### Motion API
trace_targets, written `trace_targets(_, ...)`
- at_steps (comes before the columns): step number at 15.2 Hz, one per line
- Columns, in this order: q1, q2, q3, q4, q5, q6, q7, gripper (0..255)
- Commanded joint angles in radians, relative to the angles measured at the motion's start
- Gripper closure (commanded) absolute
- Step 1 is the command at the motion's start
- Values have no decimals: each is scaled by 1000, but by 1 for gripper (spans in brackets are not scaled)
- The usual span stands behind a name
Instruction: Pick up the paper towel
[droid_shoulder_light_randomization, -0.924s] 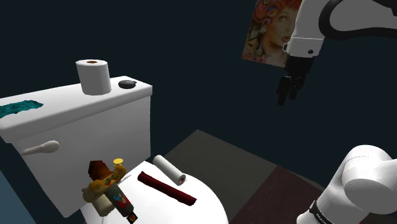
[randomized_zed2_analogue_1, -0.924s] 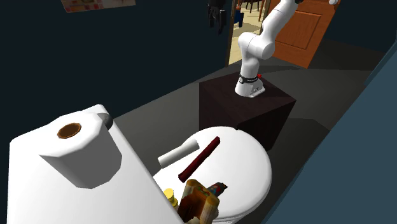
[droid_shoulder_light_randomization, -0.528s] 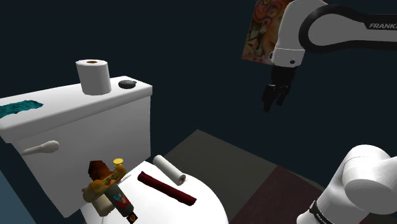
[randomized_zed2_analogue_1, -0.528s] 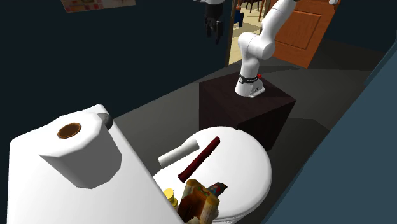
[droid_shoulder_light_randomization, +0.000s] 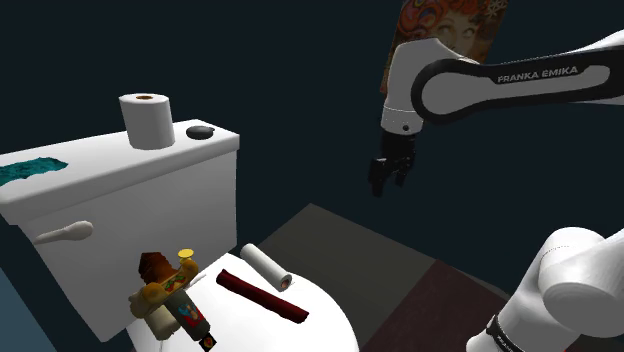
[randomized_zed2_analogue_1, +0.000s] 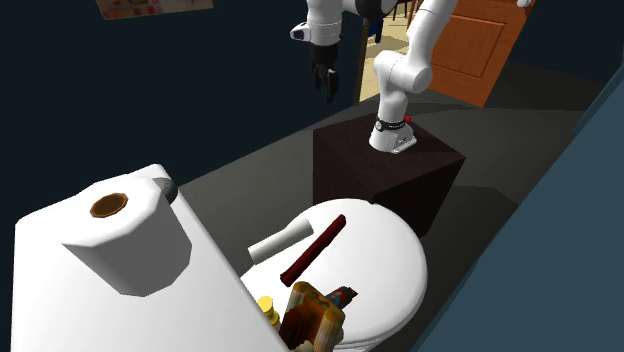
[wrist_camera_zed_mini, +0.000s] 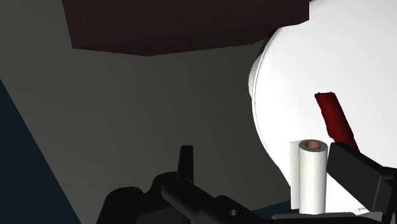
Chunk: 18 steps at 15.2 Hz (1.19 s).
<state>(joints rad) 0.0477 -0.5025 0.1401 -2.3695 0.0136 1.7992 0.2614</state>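
Though well clear of the paper towel (droid_shoulder_light_randomization: 265, 268), end effector (droid_shoulder_light_randomization: 384, 182) empty, fingers (wrist_camera_zed_mini: 185, 163) apart.

On the wrist view, I saw one of the fingers (wrist_camera_zed_mini: 356, 175) cover the lower end of the dark red strip (wrist_camera_zed_mini: 332, 114). In the shoulder view the arm (droid_shoulder_light_randomization: 500, 85) hid the lower part of the poster (droid_shoulder_light_randomization: 450, 20). The second exterior view's bottom edge cut off the toy figure (randomized_zed2_analogue_1: 312, 318).

The arm (droid_shoulder_light_randomization: 575, 290) is made of fat, round white parts with dark bands at the bends. One dark band has the white words FRANKA EMIKA on it. The gripper (droid_shoulder_light_randomization: 385, 178) is all black with two fingers (wrist_camera_zed_mini: 356, 175), and the arm's foot has a black ring (randomized_zed2_analogue_1: 392, 125) and a tiny red spot (randomized_zed2_analogue_1: 408, 118).
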Motion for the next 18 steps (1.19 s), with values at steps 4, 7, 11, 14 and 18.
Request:
trace_targets(4, 6, 157, 47, 21, -1, 133, 67, 0)
trace_targets(7, 9, 265, 74, 54, -13, 203, 111, 0)
trace_targets(11, 14, 415, 103, 116, -43, 284, 175, 0)
trace_targets(14, 23, 532, 117, 177, -76, 332, 225, 0)
trace_targets(18, 44, 690, 124, 277, -127, 378, 290, 0)
